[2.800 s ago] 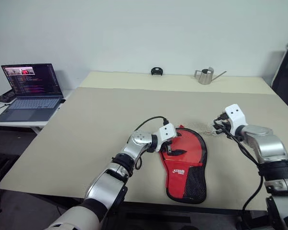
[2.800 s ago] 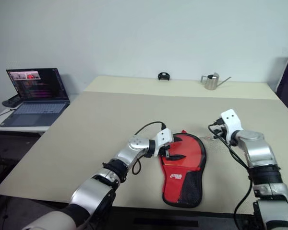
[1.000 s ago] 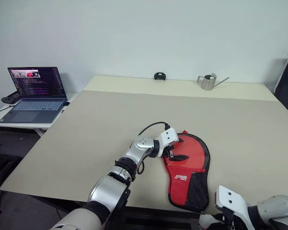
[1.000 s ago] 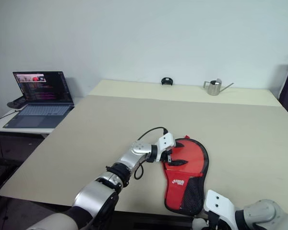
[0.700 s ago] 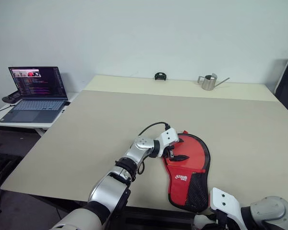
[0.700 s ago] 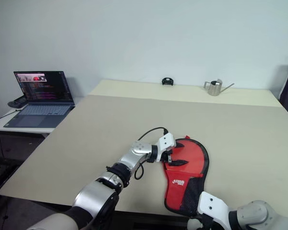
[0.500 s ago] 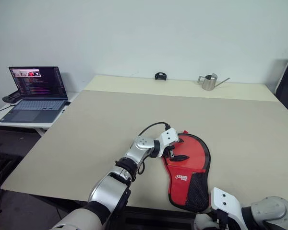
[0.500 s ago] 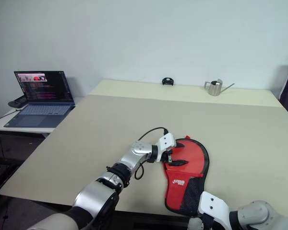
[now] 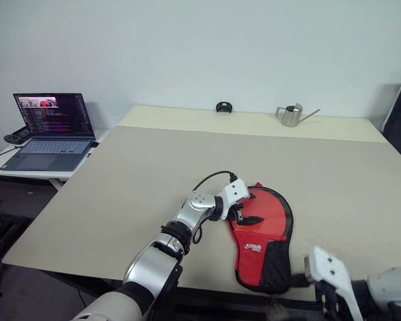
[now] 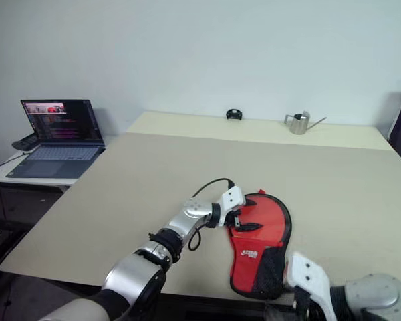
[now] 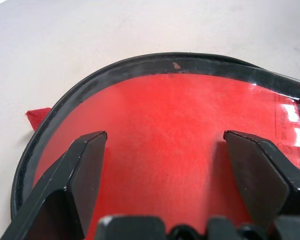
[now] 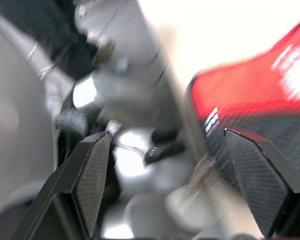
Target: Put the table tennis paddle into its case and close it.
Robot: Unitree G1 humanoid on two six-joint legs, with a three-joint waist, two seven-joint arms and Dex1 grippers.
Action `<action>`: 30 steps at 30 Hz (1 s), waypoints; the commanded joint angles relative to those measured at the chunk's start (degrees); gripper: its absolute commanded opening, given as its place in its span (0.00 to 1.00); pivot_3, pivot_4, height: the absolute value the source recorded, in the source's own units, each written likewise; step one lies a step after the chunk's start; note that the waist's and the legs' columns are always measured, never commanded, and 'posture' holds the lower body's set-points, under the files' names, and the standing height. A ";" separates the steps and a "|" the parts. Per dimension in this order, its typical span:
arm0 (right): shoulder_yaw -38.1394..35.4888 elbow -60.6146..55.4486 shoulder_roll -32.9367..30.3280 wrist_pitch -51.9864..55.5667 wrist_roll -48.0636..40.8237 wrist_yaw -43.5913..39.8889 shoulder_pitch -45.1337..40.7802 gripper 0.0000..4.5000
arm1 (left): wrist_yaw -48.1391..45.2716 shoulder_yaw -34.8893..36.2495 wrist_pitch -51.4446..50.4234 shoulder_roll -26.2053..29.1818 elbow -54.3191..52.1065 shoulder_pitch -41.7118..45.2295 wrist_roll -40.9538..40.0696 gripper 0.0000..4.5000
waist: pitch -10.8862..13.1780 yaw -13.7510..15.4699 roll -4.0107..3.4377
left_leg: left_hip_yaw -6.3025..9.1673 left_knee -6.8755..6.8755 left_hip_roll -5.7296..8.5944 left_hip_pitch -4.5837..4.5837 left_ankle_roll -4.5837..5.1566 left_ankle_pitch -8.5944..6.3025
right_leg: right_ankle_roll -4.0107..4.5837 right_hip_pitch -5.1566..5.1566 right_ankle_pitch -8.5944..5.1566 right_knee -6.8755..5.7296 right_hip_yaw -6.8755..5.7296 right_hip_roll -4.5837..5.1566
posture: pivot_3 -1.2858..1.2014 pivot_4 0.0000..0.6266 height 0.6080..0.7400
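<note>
— Red fabric with a black zipper rim: that is the case (image 9: 262, 237), lying flat on the beige table (image 9: 140, 167), a little right of centre in the lower half of the left eye view. Where is the left gripper?

— The left gripper (image 9: 244, 215) sits over the round upper end of the case, at the frame's centre. In the left wrist view its two black fingers (image 11: 85, 172) stand wide apart above the red surface, with nothing clamped between them.

— And the paddle?

— I cannot make out the table tennis paddle as a separate thing; the case looks filled out, but whether the bat is inside I cannot tell.

— The right gripper?

— Its white housing shows at the lower right corner of the left eye view, just beside the narrow mesh end of the case. In the right wrist view the right gripper (image 12: 167, 180) has its fingers (image 12: 252, 170) spread apart, empty, with a blurred stretch of red case beyond them.

— Anything else on the table?

— A small metal watering can (image 9: 291, 114) and a small black object (image 9: 222, 107) at the far edge, upper centre-right. An open laptop (image 9: 50, 127) sits on a side table at the left edge.
</note>
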State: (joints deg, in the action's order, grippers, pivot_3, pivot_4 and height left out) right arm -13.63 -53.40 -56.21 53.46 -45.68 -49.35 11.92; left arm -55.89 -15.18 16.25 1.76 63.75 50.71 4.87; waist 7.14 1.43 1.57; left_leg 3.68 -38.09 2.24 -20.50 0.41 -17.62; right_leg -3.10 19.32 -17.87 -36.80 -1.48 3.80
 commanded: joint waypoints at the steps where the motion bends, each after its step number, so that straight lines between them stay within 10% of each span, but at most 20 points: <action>1: -3.08 5.54 0.57 0.62 -4.24 1.91 -7.28 0.87 | -4.18 -2.69 -1.53 0.69 2.98 -3.95 2.94 0.91 | 0.07 0.01 0.04 | 0.00 0.01 0.00 -0.01 0.00 0.00 | 0.06 0.01 0.03 0.01 0.00 0.01 | 0.52 0.24 1.00; 12: 9.21 31.55 6.15 -12.05 11.89 3.29 -26.57 0.87 | -16.51 3.06 -9.44 13.16 -32.30 -12.00 -10.01 0.91 | 1.37 -1.31 -0.60 | -0.13 0.05 0.03 -1.44 -0.43 0.27 | 0.54 1.36 -0.03 -0.19 0.17 -0.01 | 0.52 0.24 1.00; 30: 9.55 70.69 12.29 -34.38 22.80 -7.99 -44.80 0.87 | 1.60 17.71 -32.78 27.99 -71.16 -29.37 -19.39 0.91 | 2.20 -1.51 -0.97 | -0.25 -0.04 0.05 -1.51 -0.51 0.32 | 0.54 1.48 -0.02 -0.33 0.21 0.04 | 0.52 0.24 1.00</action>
State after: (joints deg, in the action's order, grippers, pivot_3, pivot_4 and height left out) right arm -2.54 15.22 -43.66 21.63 -23.64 -56.48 -30.82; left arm -55.68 0.98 -16.14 29.20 -4.04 21.56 -13.36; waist 9.33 -0.08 0.60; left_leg 3.42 -38.13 2.29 -22.00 -0.10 -17.30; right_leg -2.56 20.80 -17.88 -37.13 -1.27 3.84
